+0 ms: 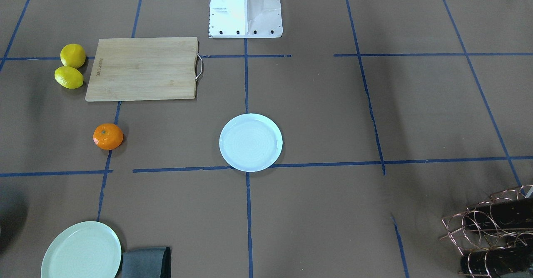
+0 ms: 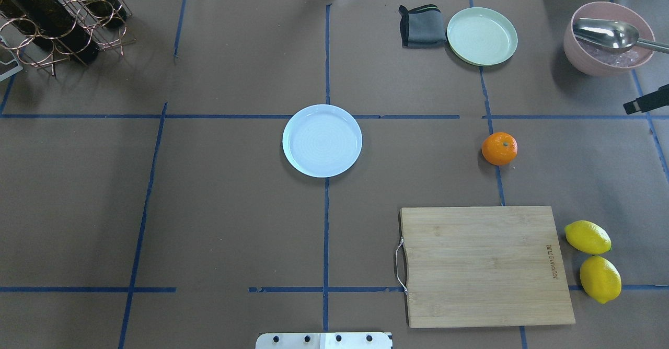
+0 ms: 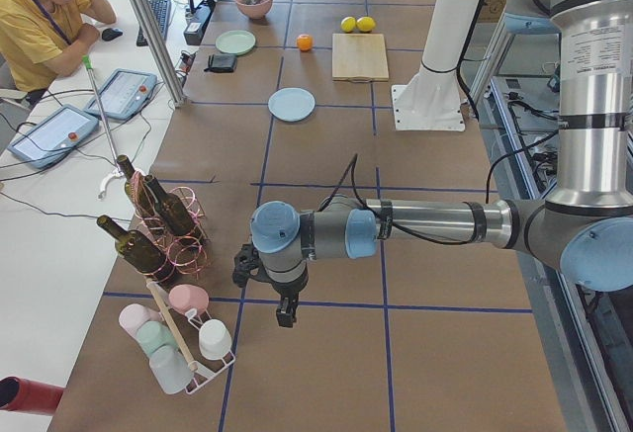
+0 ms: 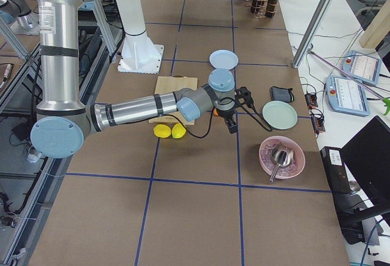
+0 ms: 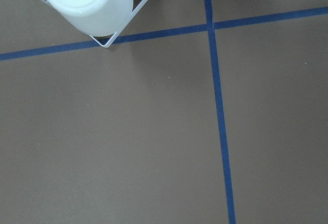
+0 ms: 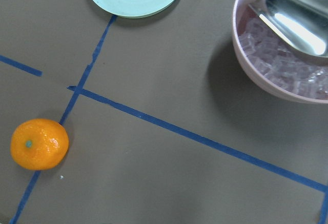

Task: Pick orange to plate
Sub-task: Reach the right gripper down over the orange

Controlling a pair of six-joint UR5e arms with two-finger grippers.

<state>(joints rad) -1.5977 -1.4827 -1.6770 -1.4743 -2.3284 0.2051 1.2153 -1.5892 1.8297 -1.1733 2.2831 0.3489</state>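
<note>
In view of the right wrist camera lies the orange (image 6: 39,144). It rests on the worktop (image 2: 235,208) astride a blue tape line, on the robot's right half. It sits between the cutting board (image 2: 483,265) and the mint-green plate (image 2: 482,36), well apart from the plate (image 2: 322,140) at the worktop's centre.

Hazards:
- Rolling. The fruit is round and unrestrained, so contact from one finger ahead of the other is likely to push it along the tape line.
- Wrong target. The mint-green plate is nearer the orange than the bluish-white plate is, so the two may be confused. The two lemons (image 2: 588,237) beside the board are similar in shape.
- Release. The plate's rim is shallow, and a release from height or off centre may let the fruit roll out.
- Collision. The right gripper (image 4: 231,123) hangs above the worktop between the orange and the pink bowl (image 2: 580,61). The spoon (image 2: 606,33) overhangs the bowl's rim and could be knocked.

Gripper state: both grippers are fully open. The left gripper (image 3: 285,308) hangs far off, near the cup rack (image 3: 213,358).

Containers:
- Plate: empty.
- Mint-green plate: empty.
- Pink bowl: clear ice-like cubes (image 6: 271,55) and the metal spoon.
- Wire rack (image 2: 52,20): dark wine bottles.
- Cup rack: upturned cups.
</note>
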